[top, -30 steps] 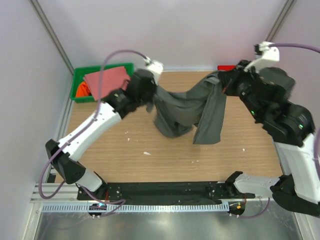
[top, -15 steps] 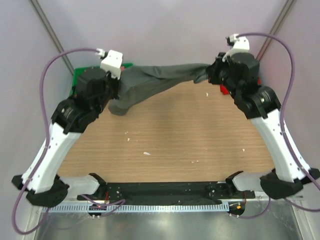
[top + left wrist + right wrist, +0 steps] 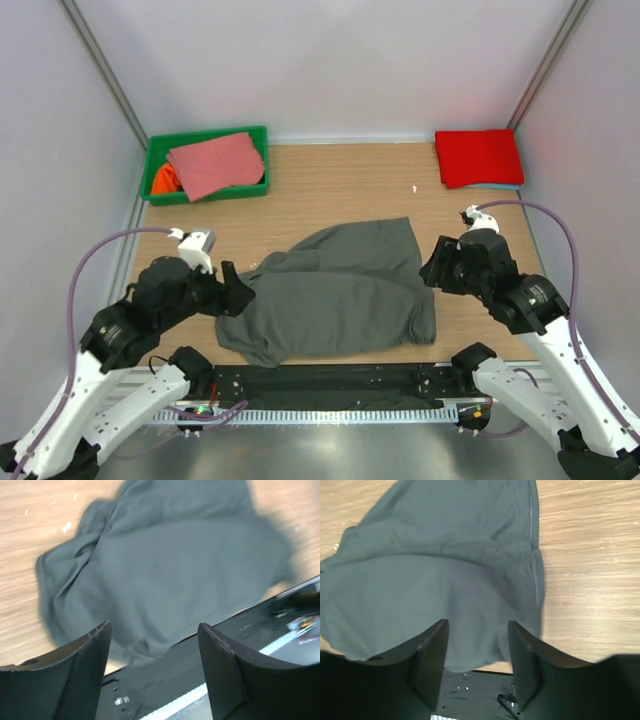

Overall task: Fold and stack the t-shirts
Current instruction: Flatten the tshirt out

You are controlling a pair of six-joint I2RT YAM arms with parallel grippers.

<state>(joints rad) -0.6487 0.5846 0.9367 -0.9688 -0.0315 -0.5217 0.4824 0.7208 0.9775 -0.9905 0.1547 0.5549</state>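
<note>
left gripper [image 3: 154, 627]: 2 fingers spread, nothing between them | dark grey t-shirt [image 3: 165, 565] lies rumpled just ahead of tips | right gripper [image 3: 477, 623]: 2 fingers spread, empty, same shirt below and ahead | far beyond right gripper: red t-shirt [image 3: 478, 157], folded | far beyond left gripper: green bin [image 3: 255, 135] holding salmon-pink t-shirt [image 3: 213, 163], apparently over orange t-shirt [image 3: 163, 181]

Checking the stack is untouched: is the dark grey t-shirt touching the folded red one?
Apart. The top view shows bare table between the dark grey t-shirt near the arms and the red t-shirt at the far right corner.
</note>
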